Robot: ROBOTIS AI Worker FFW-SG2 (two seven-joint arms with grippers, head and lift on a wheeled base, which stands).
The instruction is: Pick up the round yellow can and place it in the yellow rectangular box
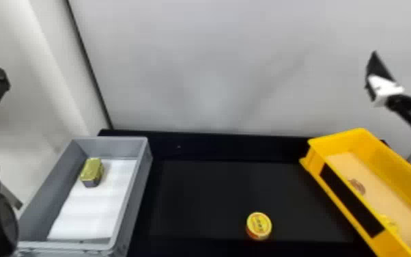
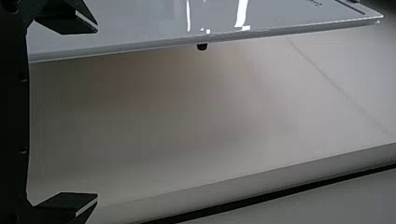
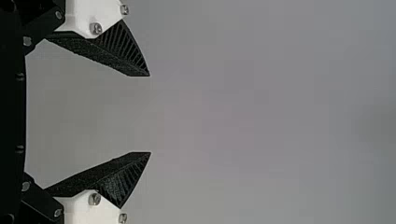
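Well, picture a clock face over the head view with the round yellow can with reddish sides (image 1: pixel 258 225) at its hub, twelve pointing to the wall. That can rests on the black desk (image 1: pixel 215 198). From it, the yellow rectangular box of plastic (image 1: pixel 338 143) lies toward two or three o'clock, the grey plastic tray (image 1: pixel 112 147) toward nine or ten. High up toward one or two, the right gripper (image 3: pixel 150 114) has its jaws spread with nothing between them; over at ten, the left gripper (image 2: pixel 97 113) also has empty, parted jaws.

Reaching the can comes next, and I'd give that to the right arm. Come straight down, centre the jaws over the lid and close low on opposite sides, without scraping the desk. Squeeze level, lift over the box's wall, then lower before releasing.

It sits flat, lid up, its central axis upright. Being squat and round, it has no long axis across the desk, so any side-to-side approach should suit.
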